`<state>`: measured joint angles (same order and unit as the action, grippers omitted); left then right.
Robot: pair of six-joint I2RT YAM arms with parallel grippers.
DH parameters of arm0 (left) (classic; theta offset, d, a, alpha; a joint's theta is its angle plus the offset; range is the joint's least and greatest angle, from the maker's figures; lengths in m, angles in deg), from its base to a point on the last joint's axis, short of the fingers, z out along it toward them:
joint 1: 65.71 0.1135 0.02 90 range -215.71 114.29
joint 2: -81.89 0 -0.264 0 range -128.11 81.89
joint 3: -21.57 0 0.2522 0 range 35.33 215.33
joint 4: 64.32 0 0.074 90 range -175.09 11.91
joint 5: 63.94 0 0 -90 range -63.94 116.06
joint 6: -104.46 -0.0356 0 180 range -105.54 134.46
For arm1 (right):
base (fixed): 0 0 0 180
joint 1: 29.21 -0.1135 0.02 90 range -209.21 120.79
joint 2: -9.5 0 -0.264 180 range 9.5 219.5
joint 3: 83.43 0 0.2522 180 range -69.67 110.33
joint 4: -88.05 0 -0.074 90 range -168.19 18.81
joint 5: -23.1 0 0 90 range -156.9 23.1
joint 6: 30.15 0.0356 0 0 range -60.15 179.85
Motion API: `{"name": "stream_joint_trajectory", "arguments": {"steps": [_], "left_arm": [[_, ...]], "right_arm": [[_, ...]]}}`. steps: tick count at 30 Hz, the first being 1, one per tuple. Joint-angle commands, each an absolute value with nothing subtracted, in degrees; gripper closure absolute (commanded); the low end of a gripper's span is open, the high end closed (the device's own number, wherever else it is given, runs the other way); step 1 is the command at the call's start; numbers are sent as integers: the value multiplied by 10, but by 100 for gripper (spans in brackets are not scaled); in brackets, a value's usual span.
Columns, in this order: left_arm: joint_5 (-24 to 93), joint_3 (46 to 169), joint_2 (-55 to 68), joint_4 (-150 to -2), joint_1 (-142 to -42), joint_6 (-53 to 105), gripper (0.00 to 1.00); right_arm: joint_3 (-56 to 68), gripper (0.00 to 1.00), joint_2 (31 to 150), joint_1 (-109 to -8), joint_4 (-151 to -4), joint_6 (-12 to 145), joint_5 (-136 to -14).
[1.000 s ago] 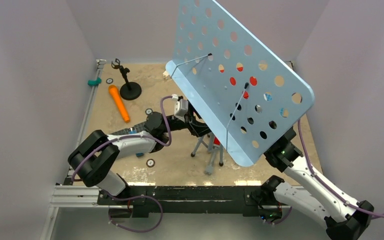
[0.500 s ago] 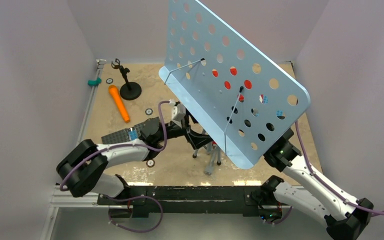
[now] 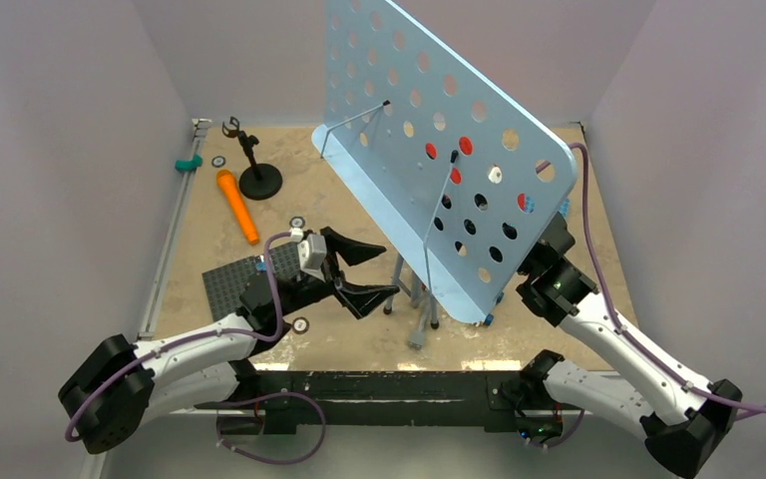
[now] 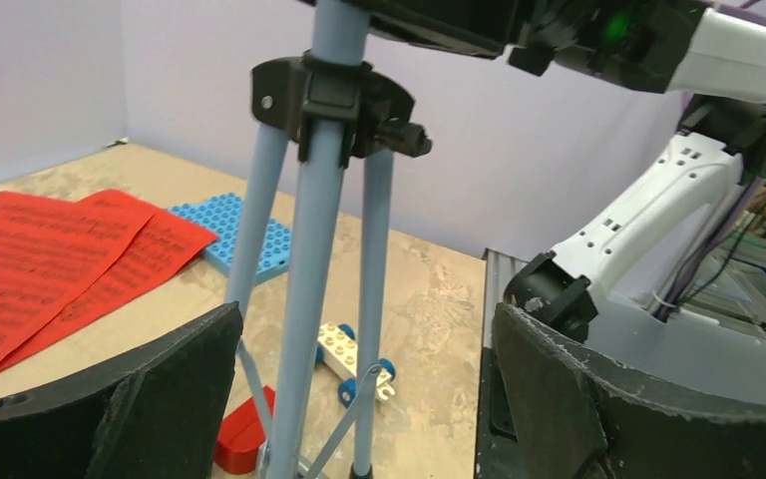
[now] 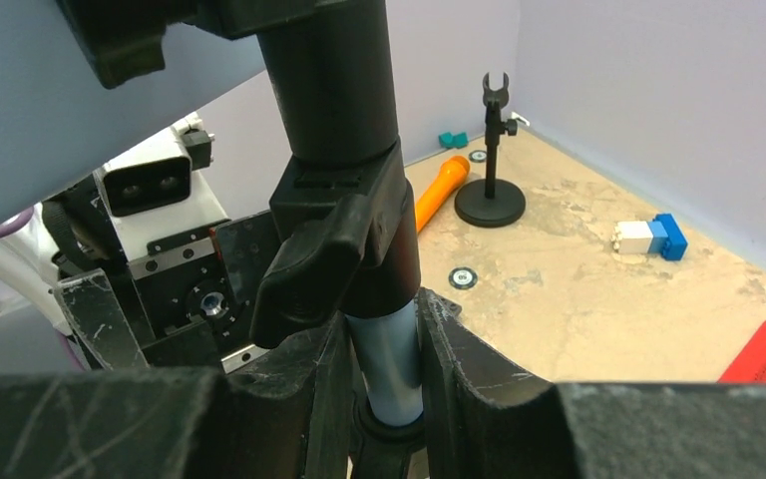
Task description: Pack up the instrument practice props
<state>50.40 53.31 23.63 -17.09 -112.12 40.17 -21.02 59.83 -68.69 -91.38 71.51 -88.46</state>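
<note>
Top-heavy music stand (image 3: 439, 170) probably tips easily; right gripper (image 5: 387, 327) clamps its pole (image 5: 394, 374), the best hold; left gripper (image 3: 374, 271) gapes empty.

Top view high behind, looking down, both wrist views close, facing the music stand (image 4: 304, 259) pole from opposite sides

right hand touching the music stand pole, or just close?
Touching. The right wrist view shows the right hand closed on the music stand pole, both fingers pressed against the pale-blue tube just below the black clamp collar.
</note>
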Motion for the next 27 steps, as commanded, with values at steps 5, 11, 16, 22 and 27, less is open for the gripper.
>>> {"name": "stream_joint_trajectory", "arguments": {"steps": [5,11,16,22,27], "left_arm": [[422,524,251,-178,-1120,380,0],[407,550,159,-162,-1120,362,0],[481,578,82,-87,-1120,391,0],[535,607,13,-44,-1121,413,0],[565,643,-27,-53,-1122,412,3]], "right_arm": [[-133,100,581,-688,-966,747,-858],[-161,100,575,-688,-988,764,-869],[-167,100,571,-688,-990,764,-886],[-180,100,561,-688,-991,762,-902],[-191,100,557,-688,-994,766,-918]]}}
